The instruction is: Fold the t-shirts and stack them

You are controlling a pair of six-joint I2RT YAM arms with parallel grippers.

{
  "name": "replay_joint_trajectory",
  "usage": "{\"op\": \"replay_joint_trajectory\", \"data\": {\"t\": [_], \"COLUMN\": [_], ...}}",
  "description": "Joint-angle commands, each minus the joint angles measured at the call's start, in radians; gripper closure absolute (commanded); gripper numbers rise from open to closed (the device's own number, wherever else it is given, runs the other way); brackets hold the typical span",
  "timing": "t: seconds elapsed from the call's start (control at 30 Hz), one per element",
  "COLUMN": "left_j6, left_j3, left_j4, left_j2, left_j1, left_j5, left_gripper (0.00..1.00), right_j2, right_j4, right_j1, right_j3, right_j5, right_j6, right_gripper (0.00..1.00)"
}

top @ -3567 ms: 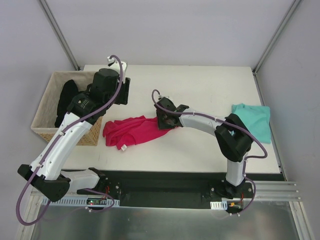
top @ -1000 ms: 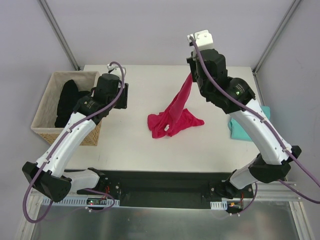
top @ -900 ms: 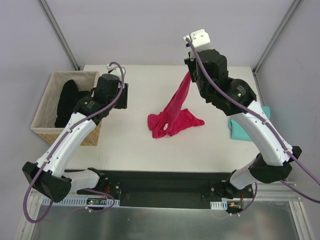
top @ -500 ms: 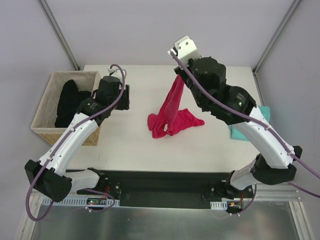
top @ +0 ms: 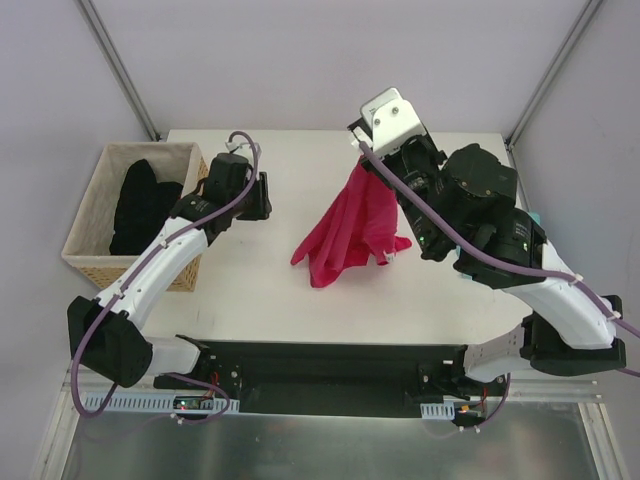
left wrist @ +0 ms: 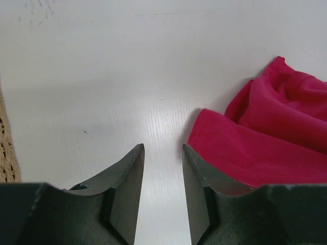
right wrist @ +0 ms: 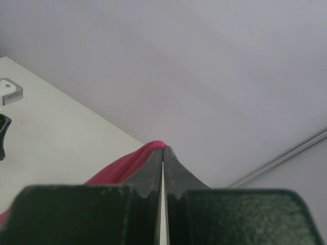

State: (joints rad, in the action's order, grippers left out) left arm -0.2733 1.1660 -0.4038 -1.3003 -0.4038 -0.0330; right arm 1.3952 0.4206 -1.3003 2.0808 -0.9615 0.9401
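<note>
While the right gripper [top: 362, 165] is pinched tight on one edge of the pink t-shirt [top: 350, 228], the shirt hangs from it above mid-table. Its lower end is bunched on the white table [top: 250, 285].

Left gripper [left wrist: 163, 149] hovers well above the table, a gap away from the cloth's left edge, jaws slightly apart, nothing between them.

My read: the step is opening the shirt out for a fold. The left should take a hem or shoulder corner, single layer, not the wad. Then both pull apart and lay it flat.

Risks: grabbing two layers, or the small pinch slipping.

Fabric looks thin, limp and matte. It drapes in long soft folds and will likely drag on the smooth top.

Woven basket [top: 90, 205] at left holds a black garment [top: 135, 205]; leave it alone.
</note>
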Motion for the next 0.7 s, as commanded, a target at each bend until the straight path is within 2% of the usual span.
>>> {"op": "replay_joint_trajectory", "data": {"t": [0.0,0.33,0.67], "left_j6": [-0.012,-0.012,-0.066], "left_j3": [0.008,-0.015,-0.071], "left_j4": [0.053,0.053,0.066], "left_j2": [0.001,0.018,0.056], "left_j1": [0.008,0.011,0.011], "left_j5": [0.031,0.031,0.136], "left_gripper": [0.65,0.65,0.67], "right_j2": [-0.019,0.019,0.031], "right_j4": [-0.129,-0.183,-0.194], "right_j1": [-0.019,-0.016,0.001], "right_j3": [0.005,0.001,0.004], "right_j5": [-0.072,-0.082,-0.077], "right_j6": [0.108,0.167,0.163], "right_gripper": [0.99,0.99,0.99]}}
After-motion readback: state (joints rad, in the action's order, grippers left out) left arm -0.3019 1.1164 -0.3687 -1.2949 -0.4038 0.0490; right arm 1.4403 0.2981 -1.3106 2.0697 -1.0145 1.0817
